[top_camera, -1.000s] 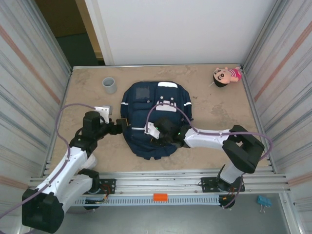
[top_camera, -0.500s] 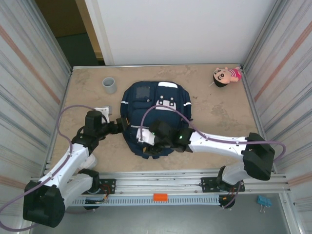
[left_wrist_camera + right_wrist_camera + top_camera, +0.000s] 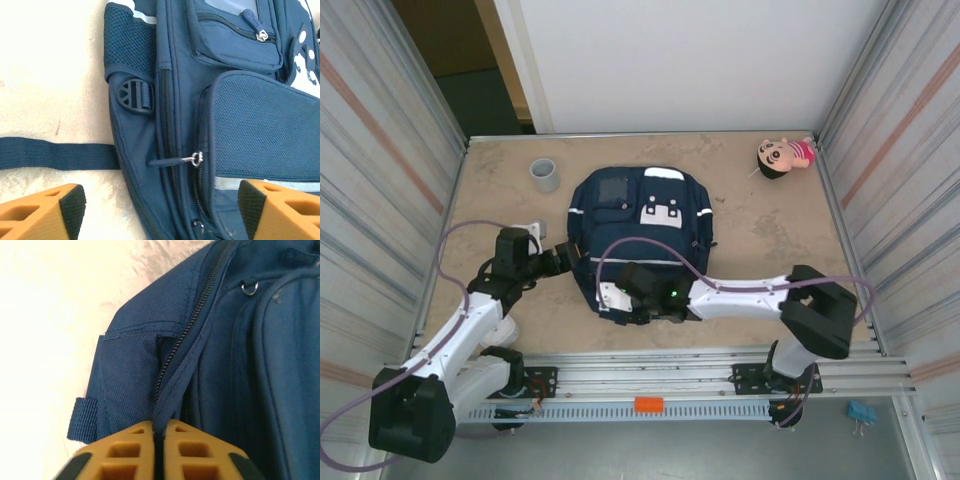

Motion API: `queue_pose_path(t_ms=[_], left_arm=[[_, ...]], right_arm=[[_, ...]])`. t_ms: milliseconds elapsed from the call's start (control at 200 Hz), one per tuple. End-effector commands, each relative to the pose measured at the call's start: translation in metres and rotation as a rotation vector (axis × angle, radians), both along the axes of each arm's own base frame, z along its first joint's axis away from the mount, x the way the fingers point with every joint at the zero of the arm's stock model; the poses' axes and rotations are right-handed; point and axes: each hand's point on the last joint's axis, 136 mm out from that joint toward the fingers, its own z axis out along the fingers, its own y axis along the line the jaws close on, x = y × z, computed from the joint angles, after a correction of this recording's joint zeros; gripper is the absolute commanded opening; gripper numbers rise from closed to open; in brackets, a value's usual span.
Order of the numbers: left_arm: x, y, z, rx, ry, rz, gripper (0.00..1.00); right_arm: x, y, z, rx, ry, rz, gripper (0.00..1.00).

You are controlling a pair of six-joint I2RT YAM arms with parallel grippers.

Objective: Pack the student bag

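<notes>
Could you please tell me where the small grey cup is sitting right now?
In the top view, the grey cup stands on the far left part of the table, just beyond the upper left corner of the student bag and apart from it.

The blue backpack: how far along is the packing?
Nothing looks packed: the doll and grey cup sit on the table outside the backpack. In hand: the right fingers pinch a fabric edge beside a zipper at its near corner; the left fingers stand open by its side. Opening and filling it seem left.
</notes>
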Motion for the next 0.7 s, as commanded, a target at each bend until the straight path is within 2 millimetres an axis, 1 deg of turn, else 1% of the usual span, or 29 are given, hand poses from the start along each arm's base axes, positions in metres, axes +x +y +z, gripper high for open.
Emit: queue_pose_path(t_ms=[0,50,100,110,135,185,271,371,526,621,697], left_arm=[[0.006,-0.007,0.012,-0.017,-0.038,-0.045,0.76],[0.007,-0.015,0.016,-0.041,-0.053,-0.088,0.74],[0.007,-0.023,0.019,-0.065,-0.069,-0.135,0.73],[0.007,-0.024,0.02,-0.069,-0.072,-0.142,0.73],[0.006,-0.03,0.022,-0.086,-0.079,-0.175,0.73],[0.005,-0.038,0.025,-0.11,-0.097,-0.227,0.73],[-0.001,-0.055,0.032,-0.163,-0.126,-0.338,0.73],[-0.008,-0.068,0.035,-0.193,-0.162,-0.429,0.74],[-0.021,-0.091,0.042,-0.224,-0.255,-0.563,0.74],[-0.028,-0.101,0.042,-0.167,-0.305,-0.629,0.74],[-0.029,-0.104,0.032,-0.08,-0.327,-0.649,0.73]], right_arm=[[0.007,-0.026,0.042,0.021,-0.116,0.059,0.0],[0.002,-0.036,0.058,0.063,-0.104,0.1,0.0],[0.0,-0.047,0.076,0.118,-0.084,0.135,0.0],[-0.003,-0.048,0.079,0.128,-0.079,0.152,0.0],[-0.005,-0.053,0.085,0.147,-0.077,0.178,0.0],[-0.006,-0.064,0.1,0.203,-0.079,0.21,0.0],[-0.005,-0.078,0.116,0.266,-0.075,0.223,0.0],[-0.005,-0.086,0.114,0.249,-0.07,0.235,0.0],[-0.005,-0.091,0.108,0.213,-0.072,0.244,0.0],[-0.009,-0.091,0.109,0.211,-0.063,0.26,0.0],[-0.009,-0.091,0.11,0.213,-0.065,0.266,0.0]])
